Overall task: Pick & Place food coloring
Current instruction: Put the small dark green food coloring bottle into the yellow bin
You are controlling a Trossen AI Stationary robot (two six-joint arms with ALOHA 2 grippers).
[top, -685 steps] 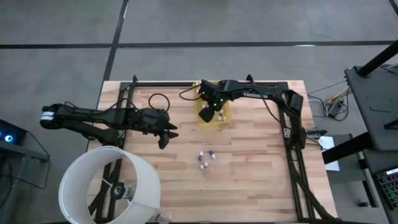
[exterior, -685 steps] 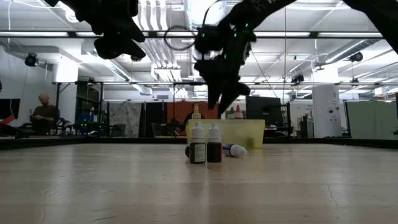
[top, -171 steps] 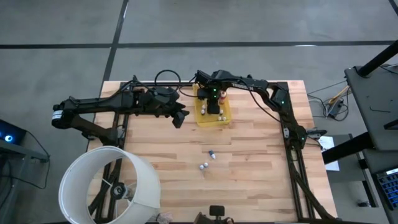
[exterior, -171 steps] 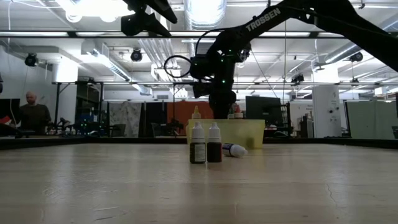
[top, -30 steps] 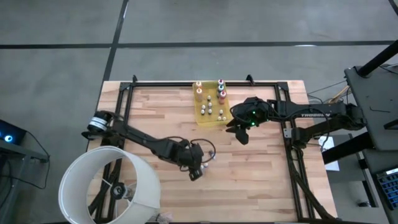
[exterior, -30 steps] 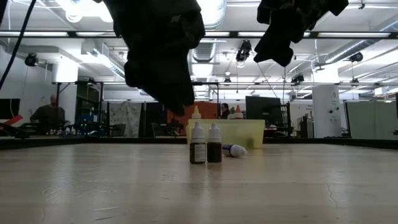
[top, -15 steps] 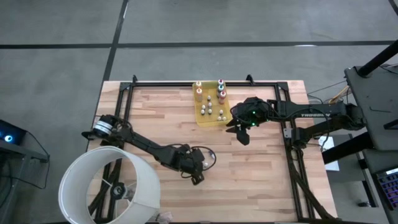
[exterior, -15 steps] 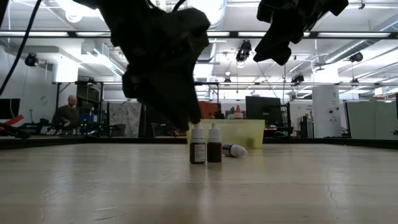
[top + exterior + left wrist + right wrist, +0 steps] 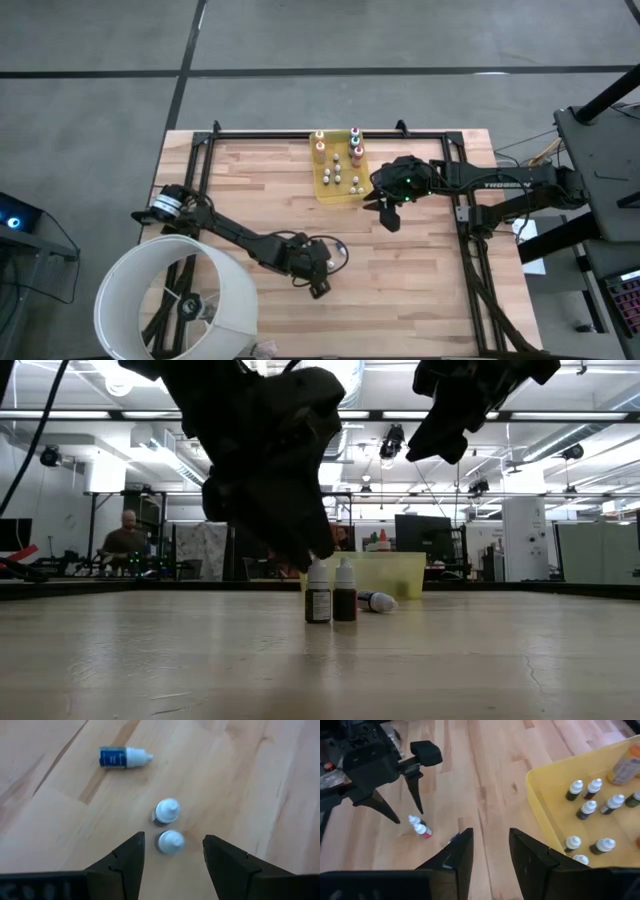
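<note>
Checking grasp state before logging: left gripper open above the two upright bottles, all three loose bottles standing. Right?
Not quite. Only two bottles stand; the third bottle lies on its side, as the left wrist view shows. The rest holds: the left gripper is open above the two upright bottles.

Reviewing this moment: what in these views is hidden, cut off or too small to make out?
- High view: the loose bottles on the table are partly hidden under the left gripper.
- Low view: the lying bottle is partly behind the two standing bottles; the tray shows only its wall, so its contents are mostly hidden.
- Right wrist view: the tray is cut off by the edge, so its bottle count is unknown.
- Labels are too small to read in every view.
</note>
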